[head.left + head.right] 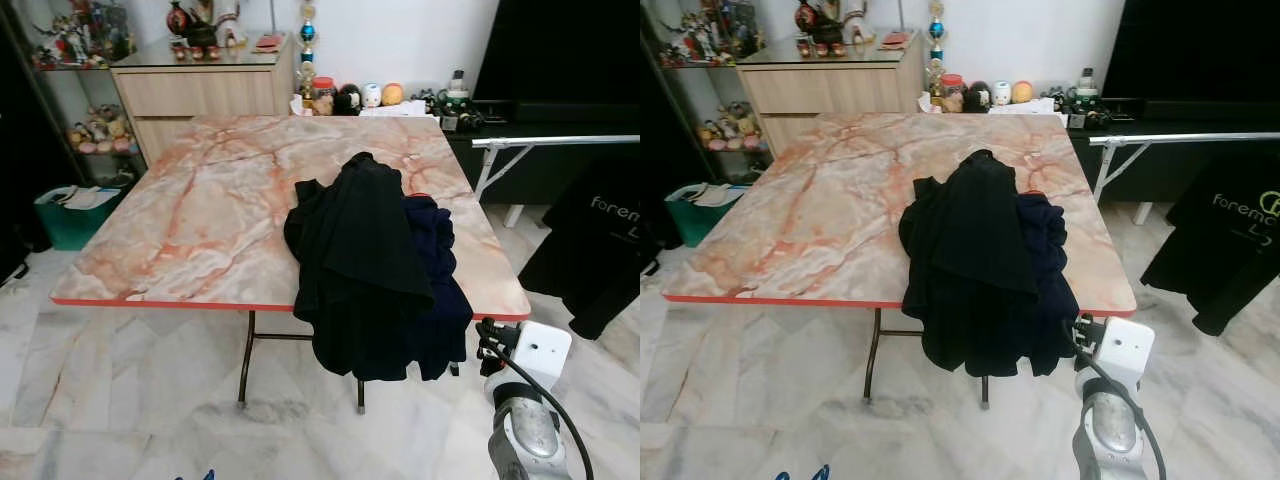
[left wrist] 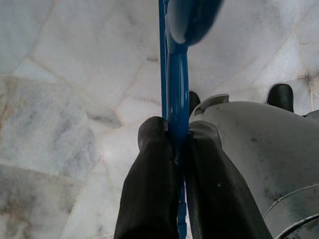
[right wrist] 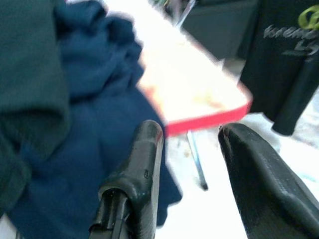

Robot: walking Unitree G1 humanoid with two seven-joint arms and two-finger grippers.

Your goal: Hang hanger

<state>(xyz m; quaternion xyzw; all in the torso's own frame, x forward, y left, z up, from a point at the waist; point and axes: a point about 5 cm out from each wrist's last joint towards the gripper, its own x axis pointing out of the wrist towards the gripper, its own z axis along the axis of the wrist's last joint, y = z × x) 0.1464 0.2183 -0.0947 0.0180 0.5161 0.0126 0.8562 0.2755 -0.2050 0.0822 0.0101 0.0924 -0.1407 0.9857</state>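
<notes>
Hanger (image 2: 177, 84), the blue one, is pinched tight in the left gripper (image 2: 177, 149) down low over the floor, right gripper (image 3: 192, 149) fingers spread empty near the clothes pile (image 1: 370, 265), so the rail (image 1: 560, 142) trip looks undone

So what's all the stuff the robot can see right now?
Table: one, pink marble top with red edge, middle of the room.
Clothes: a pile, black over dark blue, hanging off the table's near right edge.
Rail: one, white, at the right.
Shirt: one, black, hanging under the rail.
Cabinet: one, wooden, behind the table.
Bin: one, green, far left.
Hanger: one, blue, clamped in the left gripper.
Right gripper: open, beside the clothes.
</notes>
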